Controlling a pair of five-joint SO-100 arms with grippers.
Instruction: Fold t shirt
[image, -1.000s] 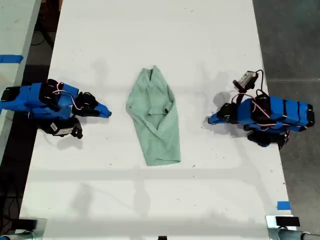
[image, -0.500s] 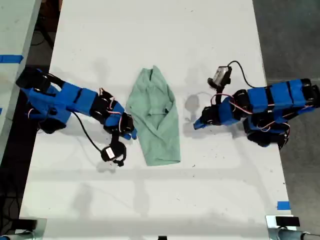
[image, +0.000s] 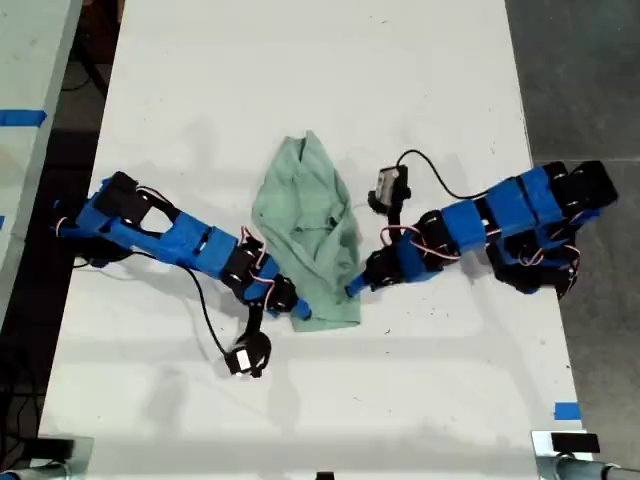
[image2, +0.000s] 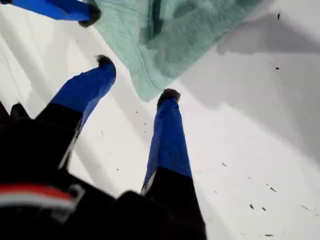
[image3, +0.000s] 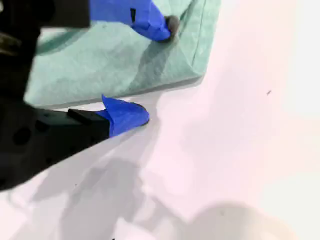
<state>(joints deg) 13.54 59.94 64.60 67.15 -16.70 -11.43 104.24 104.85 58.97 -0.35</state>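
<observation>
The t shirt (image: 310, 230), pale mint green and bunched into a long shape, lies in the middle of the white table (image: 300, 80). My first gripper (image: 298, 312) reaches in from the exterior view's left. It is open, its fingers straddling a bottom corner of the t shirt (image2: 185, 35); my first gripper (image2: 137, 77) holds nothing. My second gripper (image: 352, 289) comes from the exterior view's right and is open at the other bottom corner. In its wrist view my second gripper (image3: 156, 71) has one finger on the t shirt (image3: 100, 65) and the other on the table beside the edge.
A wrist camera (image: 247, 357) hangs on a cable below the first arm; another wrist camera (image: 388, 186) sits above the second arm. Blue tape (image: 566, 410) marks the table at the exterior view's bottom right. Dark floor (image: 580, 80) runs along the exterior view's right.
Both arms have stretched from the table's sides in to the shirt's bottom end. The shirt itself lies as before.
</observation>
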